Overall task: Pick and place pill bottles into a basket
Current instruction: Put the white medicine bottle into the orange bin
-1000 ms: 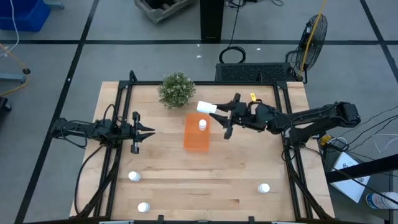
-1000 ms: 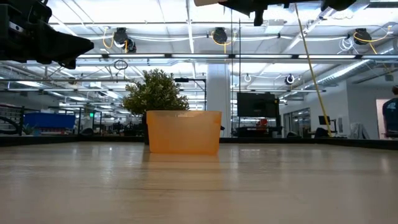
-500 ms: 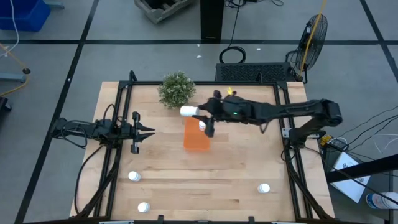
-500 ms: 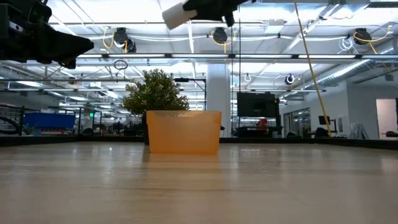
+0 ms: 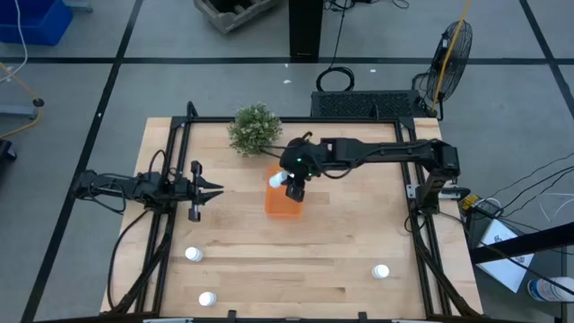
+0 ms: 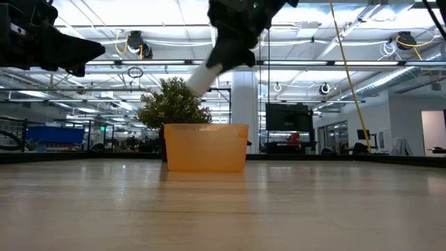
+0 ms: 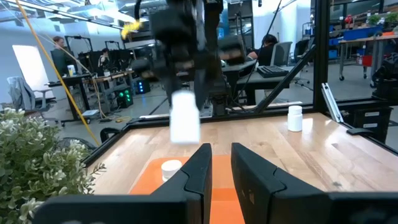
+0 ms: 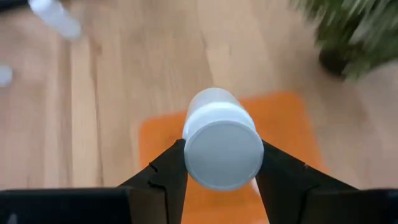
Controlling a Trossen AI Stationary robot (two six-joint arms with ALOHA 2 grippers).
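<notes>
Bottle clamped in right claw | above basket | left claw nearly shut, idle.

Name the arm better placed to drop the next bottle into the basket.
Right. Its hand is shut on a pill bottle directly above the orange basket. The left hand waits empty, off to the basket's side.

Light wooden table top with black metal frame rails along sides. Small bushy green potted plant near back edge of table. Black standing fan on grey floor behind table. Blue plastic bin at far corner of floor.
</notes>
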